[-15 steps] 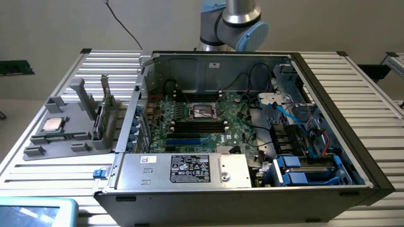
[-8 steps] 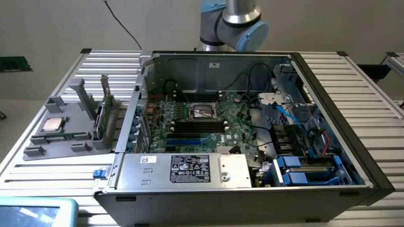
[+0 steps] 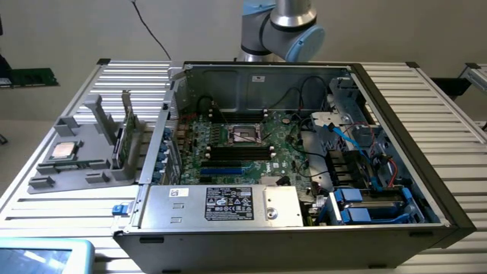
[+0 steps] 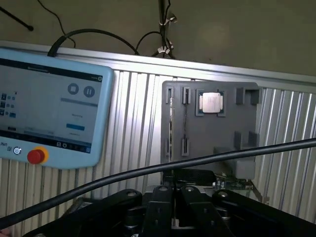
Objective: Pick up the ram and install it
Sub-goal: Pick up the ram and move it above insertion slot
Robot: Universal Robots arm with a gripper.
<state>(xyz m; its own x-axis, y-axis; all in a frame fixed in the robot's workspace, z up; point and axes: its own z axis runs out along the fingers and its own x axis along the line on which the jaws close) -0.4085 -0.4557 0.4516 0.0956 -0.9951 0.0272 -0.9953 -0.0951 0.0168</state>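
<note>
Looking across your ribbed metal tabletop (image 3: 445, 114), you have the open computer case (image 3: 266, 251) lying on it, motherboard facing up, with a row of long black slots (image 3: 239, 152) near the board's middle. The arm (image 3: 293, 28) rises behind the case's far wall. The touchscreen pendant (image 4: 49, 113) lies flat on the tabletop, near the grey holder (image 4: 217, 143). That holder sits just beside the case, on the exterior view's left. In the wrist view your gripper (image 4: 174, 192) hangs above the tabletop, clear of the holder, its black fingers drawn narrow and gripping the ram. A black cable (image 4: 98, 185) crosses in front of it. The ram (image 4: 170, 126) is held in your gripper, well above the tabletop. The square silver processor chip (image 4: 211, 102) lies flat in a recess in the holder.
</note>
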